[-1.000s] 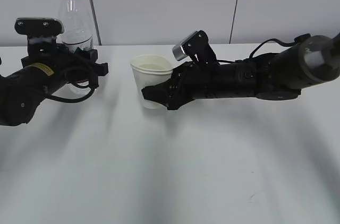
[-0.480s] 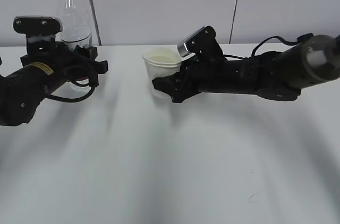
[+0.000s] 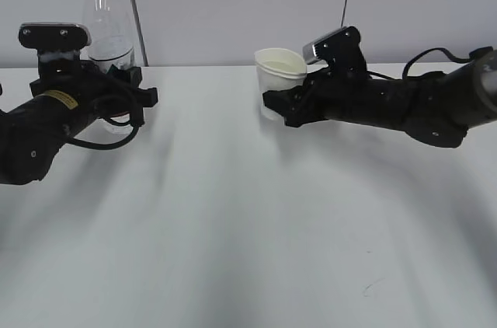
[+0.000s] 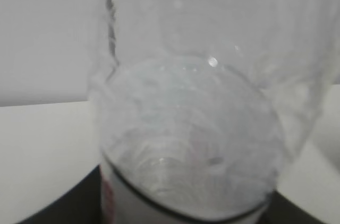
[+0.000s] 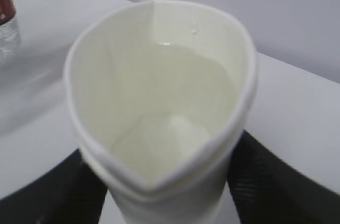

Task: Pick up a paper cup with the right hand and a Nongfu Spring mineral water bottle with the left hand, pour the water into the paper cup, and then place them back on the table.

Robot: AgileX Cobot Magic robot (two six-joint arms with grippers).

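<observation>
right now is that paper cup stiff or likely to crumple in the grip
Probably soft: the paper cup rim is already squeezed out of round in the right hand. It holds water, so a tighter squeeze could slop it. Likely light, and tippy once set down.

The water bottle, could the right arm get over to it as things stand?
Probably not freely: the right gripper is shut on the paper cup, and the left gripper already grips the water bottle, blocking a grasp.

A pale grey wall [image 3: 233, 9] rises along the far edge of the table, made of flat panels. Two thin dark vertical seams [image 3: 345, 9] divide it, one toward the far left corner, one right of centre.
</observation>
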